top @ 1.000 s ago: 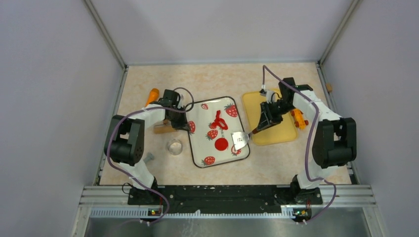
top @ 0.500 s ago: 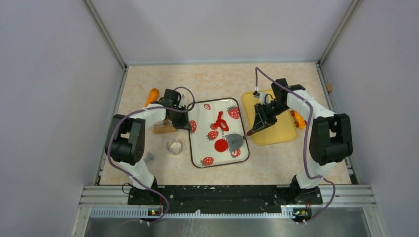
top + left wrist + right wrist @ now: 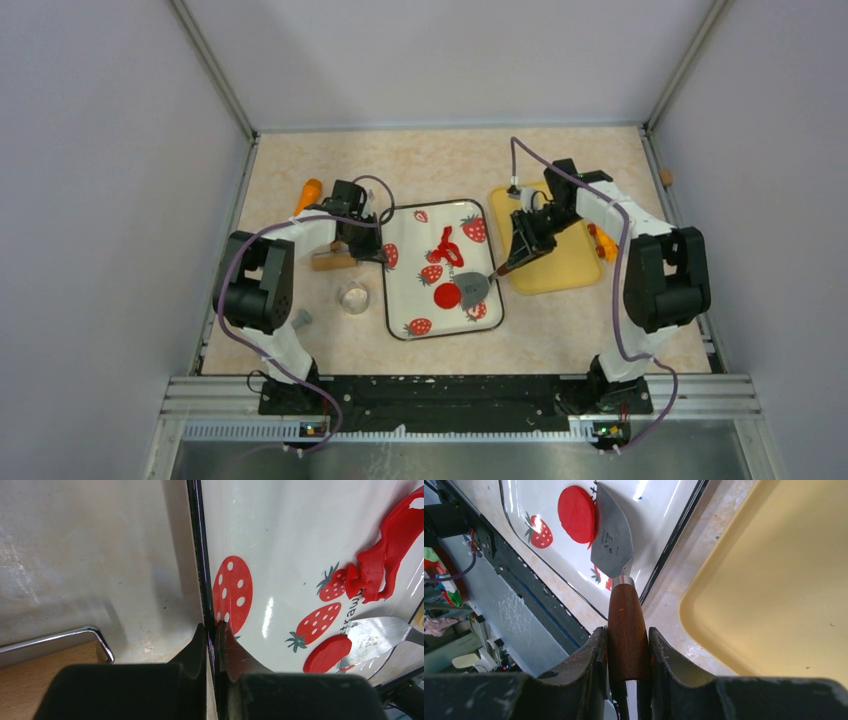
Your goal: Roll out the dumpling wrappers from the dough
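A round red dumpling wrapper [image 3: 447, 294] lies flat on the strawberry-print tray [image 3: 405, 318]; it also shows in the right wrist view [image 3: 576, 514] and the left wrist view [image 3: 327, 652]. A ragged red dough scrap [image 3: 446, 245] lies further back on the tray, seen in the left wrist view [image 3: 387, 555] too. My right gripper [image 3: 627, 645] is shut on the wooden handle of a metal spatula [image 3: 611, 537], whose blade edge touches the wrapper's right side. My left gripper [image 3: 212, 630] is shut on the tray's left rim [image 3: 196, 545].
A yellow tray [image 3: 560, 270] lies right of the strawberry tray, with an orange object [image 3: 603, 241] at its right edge. A wooden block with a metal handle [image 3: 330, 261], an orange-tipped tool [image 3: 307, 192] and a clear round cutter [image 3: 353, 297] sit left of the tray.
My right gripper has moved slightly left, bringing the spatula blade across the strawberry tray against the wrapper. The left gripper has stayed on the rim.
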`<state>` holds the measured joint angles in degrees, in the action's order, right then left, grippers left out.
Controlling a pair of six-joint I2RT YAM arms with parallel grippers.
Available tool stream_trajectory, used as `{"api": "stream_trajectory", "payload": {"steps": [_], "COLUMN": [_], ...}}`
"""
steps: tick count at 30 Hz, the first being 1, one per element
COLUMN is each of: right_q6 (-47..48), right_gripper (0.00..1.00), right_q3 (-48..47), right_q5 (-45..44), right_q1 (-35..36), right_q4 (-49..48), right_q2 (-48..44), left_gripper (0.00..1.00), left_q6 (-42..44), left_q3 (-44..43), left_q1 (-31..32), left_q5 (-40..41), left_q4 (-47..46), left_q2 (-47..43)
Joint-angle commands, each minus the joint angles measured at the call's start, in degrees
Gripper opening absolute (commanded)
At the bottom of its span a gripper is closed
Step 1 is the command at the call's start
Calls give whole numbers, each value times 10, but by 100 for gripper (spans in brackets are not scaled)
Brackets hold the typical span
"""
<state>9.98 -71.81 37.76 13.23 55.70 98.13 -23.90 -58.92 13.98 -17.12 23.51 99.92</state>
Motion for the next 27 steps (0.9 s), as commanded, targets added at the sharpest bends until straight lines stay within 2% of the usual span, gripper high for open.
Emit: {"api": "stream_trajectory", "payload": {"steps": [1, 10, 19, 27], "right_q6": [33, 61, 84, 108], "right_gripper": [0, 0, 0, 0], "right_q3": [-6, -66, -46, -51], "right_q5": [-64, -40, 4, 103], "right_q1": [24, 37, 38, 39], "right_q4": [-27, -17, -15, 4], "right_q2": [34, 73, 61, 58], "left_gripper": [0, 0, 0, 0], "left_q6": [20, 22, 21, 23], "left_q3": [-7, -11, -28, -31], "left_q1": [8, 8, 8, 7], "left_q5": [7, 4, 3, 4], "left_q4": [-2, -8, -10, -9], "left_q2": [19, 21, 32, 35]}}
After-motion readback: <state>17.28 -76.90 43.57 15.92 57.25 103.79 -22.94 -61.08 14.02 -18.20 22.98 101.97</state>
